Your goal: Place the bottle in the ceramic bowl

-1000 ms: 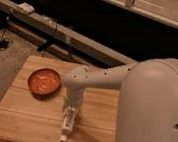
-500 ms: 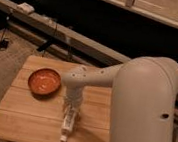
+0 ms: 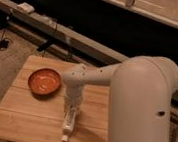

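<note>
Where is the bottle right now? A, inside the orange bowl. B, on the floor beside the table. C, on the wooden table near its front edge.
C: the bottle lies on the wooden table, right of the ceramic bowl, with the gripper down over its far end.

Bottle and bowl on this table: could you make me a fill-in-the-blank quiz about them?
The ceramic bowl is coloured ____.
The bottle lies on the wooden ____, not in the bowl.
The gripper points down at the ____.
Missing words: orange; table; bottle.
</note>
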Tool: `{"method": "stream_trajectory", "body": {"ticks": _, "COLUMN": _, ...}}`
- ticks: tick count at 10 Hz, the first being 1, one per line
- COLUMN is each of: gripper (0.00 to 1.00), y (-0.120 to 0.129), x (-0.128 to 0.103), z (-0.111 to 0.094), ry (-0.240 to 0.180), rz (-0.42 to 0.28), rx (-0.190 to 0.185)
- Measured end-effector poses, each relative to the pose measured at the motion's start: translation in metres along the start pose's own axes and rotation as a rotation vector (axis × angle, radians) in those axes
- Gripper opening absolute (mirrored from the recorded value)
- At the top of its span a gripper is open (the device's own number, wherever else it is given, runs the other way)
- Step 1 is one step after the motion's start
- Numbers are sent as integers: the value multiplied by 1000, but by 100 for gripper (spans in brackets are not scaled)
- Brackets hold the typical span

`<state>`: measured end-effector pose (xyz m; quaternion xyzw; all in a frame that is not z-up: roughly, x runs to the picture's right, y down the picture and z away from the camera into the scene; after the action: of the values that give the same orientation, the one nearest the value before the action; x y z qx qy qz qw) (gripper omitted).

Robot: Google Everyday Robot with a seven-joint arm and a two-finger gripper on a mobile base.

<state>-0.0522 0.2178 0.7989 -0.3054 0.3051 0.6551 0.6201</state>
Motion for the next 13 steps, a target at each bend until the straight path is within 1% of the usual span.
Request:
{"method": "stream_trajectory", "body": {"ticks": 1, "gripper": 4, "y": -3, "x": -2, "z": -14, "ry": -13, "rz": -3, "rx": 0}}
{"method": "stream_trajectory", "body": {"ticks": 2, "gripper": 1, "y": -5, "x": -4, "z": -23, "ry": -19, "rz": -6, "rx": 2}}
{"method": "stream_trajectory", "body": {"ticks": 3, "gripper": 0, "y": -5, "x": -10, "z": -45, "ry": -36, "rz": -19, "rx": 8}}
{"method": "stream_trajectory", "body": {"ticks": 5, "gripper": 0, "y": 5, "x": -24, "z": -80, "ry": -55, "rz": -66, "rx": 27}}
{"method": "stream_trajectory", "body": {"ticks": 7, "gripper": 0, "y": 28, "x": -43, "z": -99, "ry": -62, "rz": -130, "rx": 43}}
{"method": "stream_trajectory", "body": {"ticks": 8, "gripper": 0, "y": 42, "x": -56, "z": -110, "ry": -68, "rz": -168, "rx": 55}}
{"method": "stream_trajectory", "body": {"ticks": 9, "gripper": 0, "y": 61, "x": -71, "z": -120, "ry": -74, "rz": -211, "rx": 65}}
{"method": "stream_trajectory", "body": {"ticks": 13, "gripper": 0, "y": 132, "x": -127, "z": -151, "ry": -101, "rz": -357, "rx": 98}}
